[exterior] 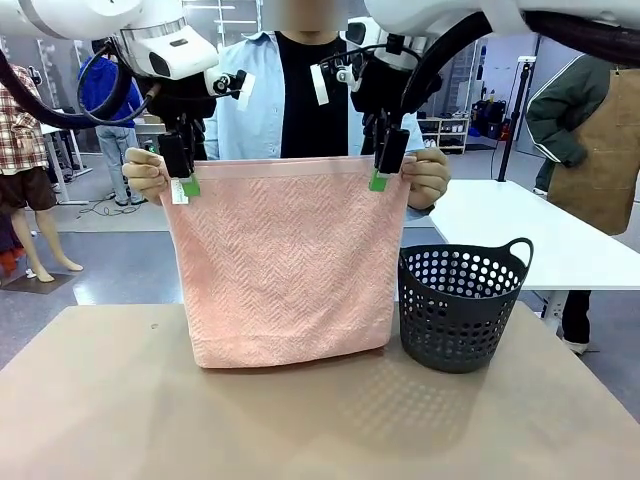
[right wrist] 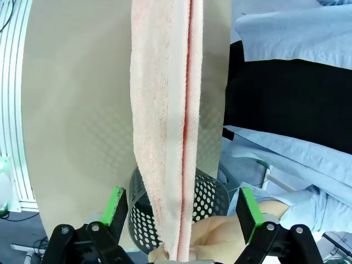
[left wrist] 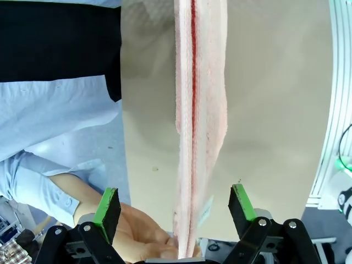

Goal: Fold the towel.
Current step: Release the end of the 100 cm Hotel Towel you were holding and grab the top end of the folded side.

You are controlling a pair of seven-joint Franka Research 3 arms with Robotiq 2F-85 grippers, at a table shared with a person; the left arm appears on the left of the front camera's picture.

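- Table (exterior: 100, 420): bare tan top under the whole scene, giving the cloth a flat place to be laid for a fold.
- Basket (exterior: 462, 305): dark, perforated, standing upright on the table at 3 o'clock of the towel's lower half, just beside it and out of the way.
- Towel (exterior: 285, 260): hangs flat-on to the front camera, over the table. Its lower edge is at or just above the top; I cannot tell which. Both wrist views show two layers hanging together, so it looks already doubled. It is held up high so it hangs straight and its top corners are offered.
- Left gripper (left wrist: 175, 208): at 11 o'clock of the towel, jaws wide apart. The green pads straddle the top corner without pinching it, and the white tag (left wrist: 205, 210) lies between them.
- Right gripper (right wrist: 184, 212): at 1 o'clock of the towel, also spread wide. One pad stands on either side of the cloth's edge, and nothing is held.
- Person's hands: one (exterior: 145, 172) at 9 o'clock of the left gripper, the other (exterior: 430, 175) at 3 o'clock of the right. Each pinches a top corner and carries the weight. This looks like a handover awaiting the grippers' close.
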